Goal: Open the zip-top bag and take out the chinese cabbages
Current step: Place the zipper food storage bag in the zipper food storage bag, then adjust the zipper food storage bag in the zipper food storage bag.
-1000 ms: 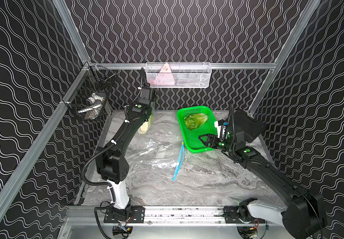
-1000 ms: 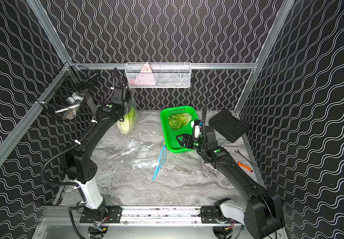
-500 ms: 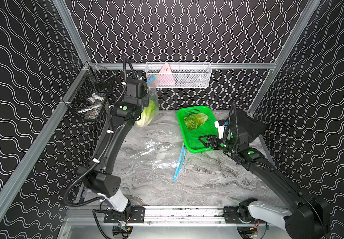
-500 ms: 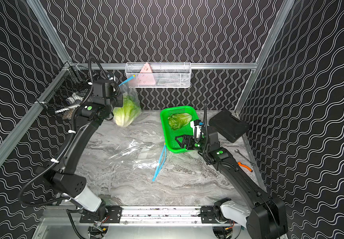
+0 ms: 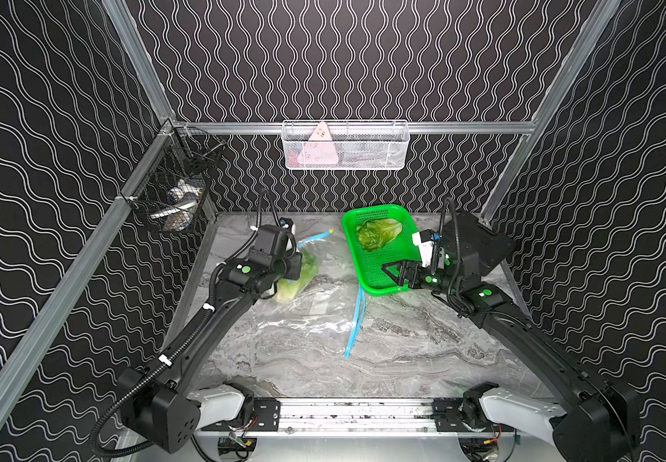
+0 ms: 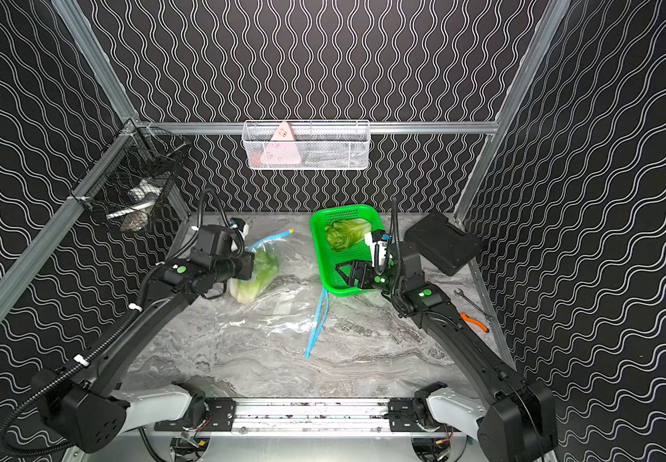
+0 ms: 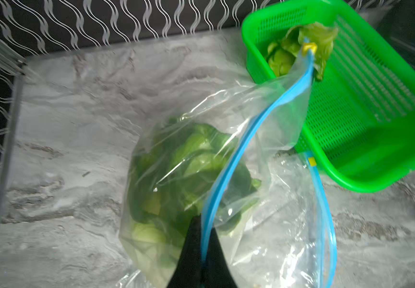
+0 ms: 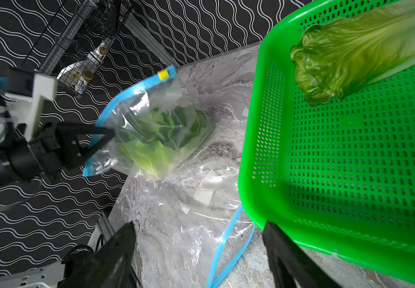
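My left gripper (image 7: 202, 240) is clamped tight on the blue zip strip (image 7: 230, 162) of the zip-top bag (image 7: 271, 109). It pinches the mouth and holds that edge up off the worktop (image 5: 403, 352). The mouth is zipped shut, and the blue strip on the worktop belongs to a second, empty bag. The bagged cabbage (image 7: 189, 169) sits inside the film just ahead of and below the left gripper's tips, with its pale stalk end low by the worktop. Through the crumpled film I can see a single head in there. The empty bag lies flat and wrinkled on the worktop between my two grippers.

My right gripper (image 5: 393, 274) stands wide open with nothing in it, hovering at the near end of the green mesh basket (image 5: 367, 264). In its wrist view one finger is over the basket's rim and the other is over the flat, empty bag. The loose cabbage (image 5: 377, 234) lies at the basket's far end, beyond the right gripper and not touching it. It is well apart from the left gripper.
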Robot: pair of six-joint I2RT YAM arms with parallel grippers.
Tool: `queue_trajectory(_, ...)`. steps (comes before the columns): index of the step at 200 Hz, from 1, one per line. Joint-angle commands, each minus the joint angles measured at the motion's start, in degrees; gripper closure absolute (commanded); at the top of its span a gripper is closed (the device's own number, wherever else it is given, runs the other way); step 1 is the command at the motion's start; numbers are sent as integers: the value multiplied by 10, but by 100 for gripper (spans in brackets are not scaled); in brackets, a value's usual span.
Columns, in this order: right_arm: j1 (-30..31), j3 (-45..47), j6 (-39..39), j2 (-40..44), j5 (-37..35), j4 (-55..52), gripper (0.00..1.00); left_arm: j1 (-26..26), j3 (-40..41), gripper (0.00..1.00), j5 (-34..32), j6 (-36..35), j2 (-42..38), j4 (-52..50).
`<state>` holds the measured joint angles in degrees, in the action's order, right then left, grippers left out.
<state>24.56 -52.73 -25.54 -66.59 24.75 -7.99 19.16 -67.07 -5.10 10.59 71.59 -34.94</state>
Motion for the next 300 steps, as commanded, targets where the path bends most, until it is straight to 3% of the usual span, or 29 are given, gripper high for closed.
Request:
queue_trajectory(1, 42, -27, -7, -17, -54, -24, 17, 4, 31, 82, 77, 26, -14, 44)
queue_trajectory(10, 63, -38, -19, -27, -76, -23, 17, 4, 41, 69, 111, 32, -17, 55)
queue_trajectory(32, 92, -47, -98, -65, -100, 23, 17, 4, 55, 52, 169, 43, -23, 81)
queue_trajectory(71, 117, -45, -263, -157, -78, 188, 12, 4, 65, 54, 221, 9, -9, 93)
queue_trajectory(116, 130, -53, -268, -217, -100, 186, 16, 4, 76, 49, 191, -16, -17, 84)
queue_trajectory(157, 128, -2, -201, -132, -195, 107, 18, 4, 78, 18, 168, -31, -39, 88)
queue_trajectory(186, 123, 18, -211, -137, -144, 121, 26, 36, 112, 1, 122, -78, -98, 124)
queue_trajectory(206, 126, 1, -232, -161, -111, 115, 44, 65, 129, 1, 58, -103, -129, 141)
queue_trajectory(240, 144, 48, -299, -185, -115, 196, 64, 68, 128, 1, 34, -112, -147, 134)
queue_trajectory(287, 147, 4, -296, -240, -130, 185, 65, 68, 145, 1, 58, -98, -147, 161)
queue_trajectory(300, 147, -3, -301, -253, -137, 184, 57, 67, 140, 1, 51, -101, -143, 158)
